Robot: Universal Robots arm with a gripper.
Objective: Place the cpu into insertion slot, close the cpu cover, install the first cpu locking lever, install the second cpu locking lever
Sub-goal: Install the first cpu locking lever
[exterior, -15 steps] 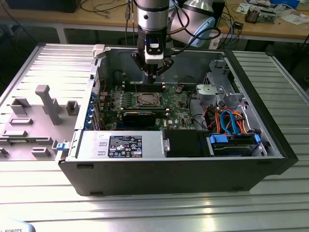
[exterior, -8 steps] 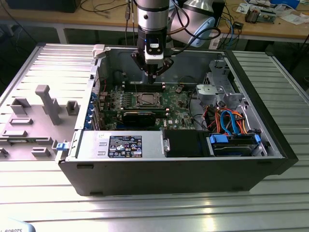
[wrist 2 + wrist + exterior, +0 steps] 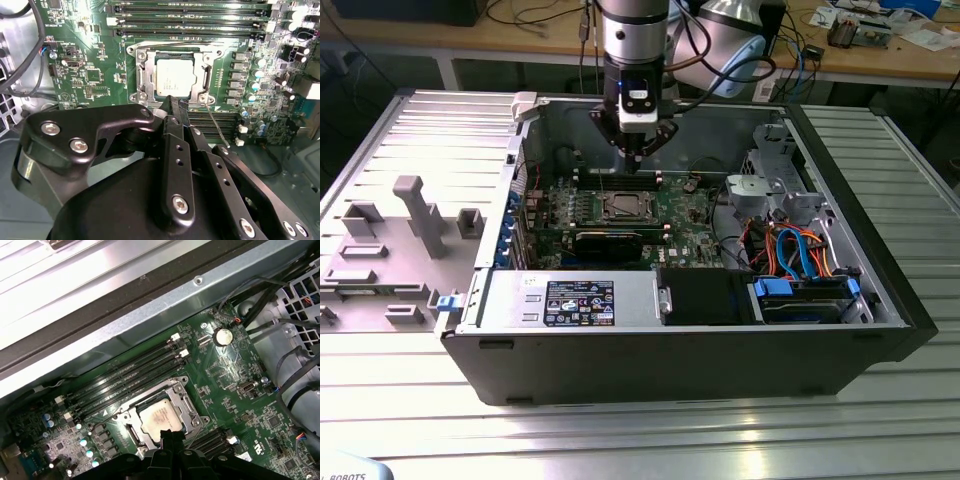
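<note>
The arm stands over the open computer case, which lies on a ribbed metal table. The gripper points down into the case, above the green board. In the second wrist view the gripper has its two black fingers pressed together at the tips, and I see nothing between them, so the jaws are clenched on nothing. The tips hang just beside one edge of the insertion slot. The cpu sits flat inside this slot, with its silvery top facing up. The cpu cover lies down around it, so that the chip shows through the square window. In the first wrist view the cpu is also in its place, with the gripper near it. A thin metal rod goes out at a slant from one corner of the socket, over the board. The long black memory slots run along the far side of the socket from the gripper.
</note>
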